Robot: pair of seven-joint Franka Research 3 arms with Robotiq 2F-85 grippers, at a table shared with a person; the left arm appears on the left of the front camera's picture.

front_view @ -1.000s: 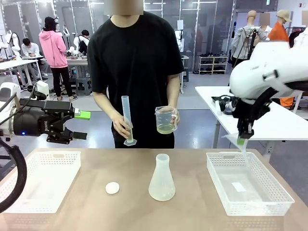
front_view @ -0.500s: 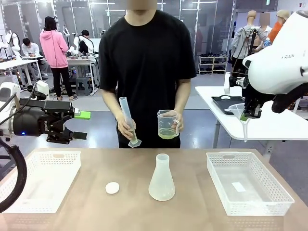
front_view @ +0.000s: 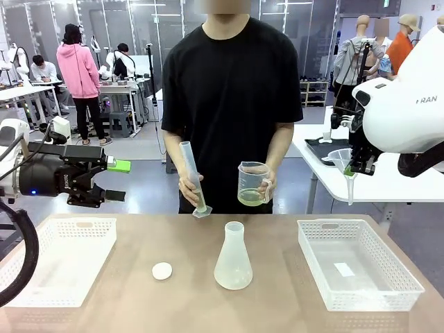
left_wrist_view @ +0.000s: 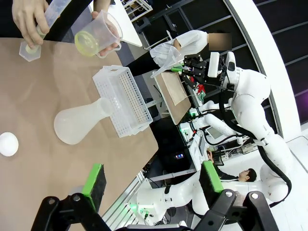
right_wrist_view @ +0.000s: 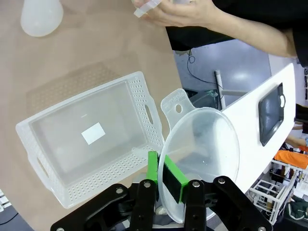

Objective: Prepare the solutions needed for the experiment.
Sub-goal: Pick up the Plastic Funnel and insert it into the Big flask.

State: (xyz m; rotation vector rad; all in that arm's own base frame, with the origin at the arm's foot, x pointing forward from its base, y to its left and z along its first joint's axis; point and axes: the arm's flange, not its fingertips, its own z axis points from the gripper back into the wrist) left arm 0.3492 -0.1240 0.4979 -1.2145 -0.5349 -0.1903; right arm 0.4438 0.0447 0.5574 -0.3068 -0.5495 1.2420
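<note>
Flask [front_view: 233, 258] upright at the middle of the surface [front_view: 291, 309], neck open, long axis vertical. The frosted wall shows at most a faint pale tint at the base, so its contents cannot be confirmed. Yellow-green liquid [front_view: 250, 198] is plain in the beaker [front_view: 252, 179], which a person holds in one hand [front_view: 268, 186] just behind and above the flask. The other hand holds a tilted cylinder [front_view: 191, 170].

Right gripper [front_view: 352, 168]: jaws closed on the rim of a funnel [front_view: 341, 159], spout hanging straight down, held high beyond the right basket [front_view: 368, 300].

Left gripper [front_view: 116, 180]: jaws wide apart, empty, level, above the left basket [front_view: 41, 298].

A white cap [front_view: 161, 270] lies apart from the flask, toward the left basket.

Governing relation: the flask lies below the right jaws and well toward the robot's left. In the front view the two grippers look about equally far from it, and the person's hands are nearer than either.

Assessment: the funnel is not yet seated. Spout and neck are both near vertical, so the move should be a sideways carry over the neck, then a straight descent. Risk: a spout striking the rim off-centre could tip the light flask, and the person's hands stand close to the path.
</note>
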